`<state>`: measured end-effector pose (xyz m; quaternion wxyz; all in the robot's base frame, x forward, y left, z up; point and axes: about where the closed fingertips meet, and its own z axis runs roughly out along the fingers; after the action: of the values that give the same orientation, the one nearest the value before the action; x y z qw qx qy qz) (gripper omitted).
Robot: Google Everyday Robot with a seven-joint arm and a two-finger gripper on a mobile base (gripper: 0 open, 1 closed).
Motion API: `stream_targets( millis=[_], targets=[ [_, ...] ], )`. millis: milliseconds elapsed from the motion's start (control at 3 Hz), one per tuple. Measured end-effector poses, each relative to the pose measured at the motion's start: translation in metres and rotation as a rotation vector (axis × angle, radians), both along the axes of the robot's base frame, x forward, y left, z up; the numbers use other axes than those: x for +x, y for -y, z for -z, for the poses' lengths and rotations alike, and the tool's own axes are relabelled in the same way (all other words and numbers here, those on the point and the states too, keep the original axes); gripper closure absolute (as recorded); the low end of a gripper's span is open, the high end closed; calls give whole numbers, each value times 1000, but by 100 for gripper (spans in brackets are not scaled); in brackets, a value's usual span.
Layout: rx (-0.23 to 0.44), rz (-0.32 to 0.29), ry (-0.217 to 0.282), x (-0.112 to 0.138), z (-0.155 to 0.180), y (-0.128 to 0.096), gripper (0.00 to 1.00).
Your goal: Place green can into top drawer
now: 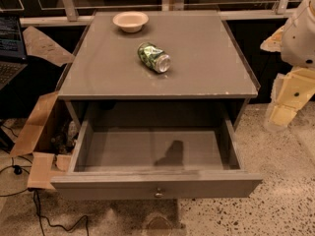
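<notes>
The green can (154, 57) lies on its side on the grey cabinet top (197, 68), near the middle, with a silver end facing front right. The top drawer (157, 186) below is pulled out wide open; its grey inside holds nothing but a shadow, and its round knob (158, 193) is at the centre of the front panel. My arm (300, 28) is at the right edge of the view, beside the cabinet. My gripper (281, 113) hangs above the height of the cabinet top there, to the right of the drawer, well away from the can and holding nothing that shows.
A beige bowl (130, 21) stands at the back of the cabinet top. Cardboard pieces (37, 127) lean on the cabinet's left side. A laptop (10, 43) is at far left. Cables (39, 215) run over the speckled floor at lower left.
</notes>
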<state>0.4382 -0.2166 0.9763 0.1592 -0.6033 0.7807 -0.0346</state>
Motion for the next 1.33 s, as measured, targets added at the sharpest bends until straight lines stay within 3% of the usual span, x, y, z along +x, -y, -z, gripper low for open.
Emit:
stream_targets(
  millis=[333,667,1000,1333],
  targets=[
    [0,0,0,0,0,0,0],
    [41,76,19,5,0,1,0],
    [232,306,59,25,12,7,0],
    [436,506,110,61,11,3,0]
  ],
)
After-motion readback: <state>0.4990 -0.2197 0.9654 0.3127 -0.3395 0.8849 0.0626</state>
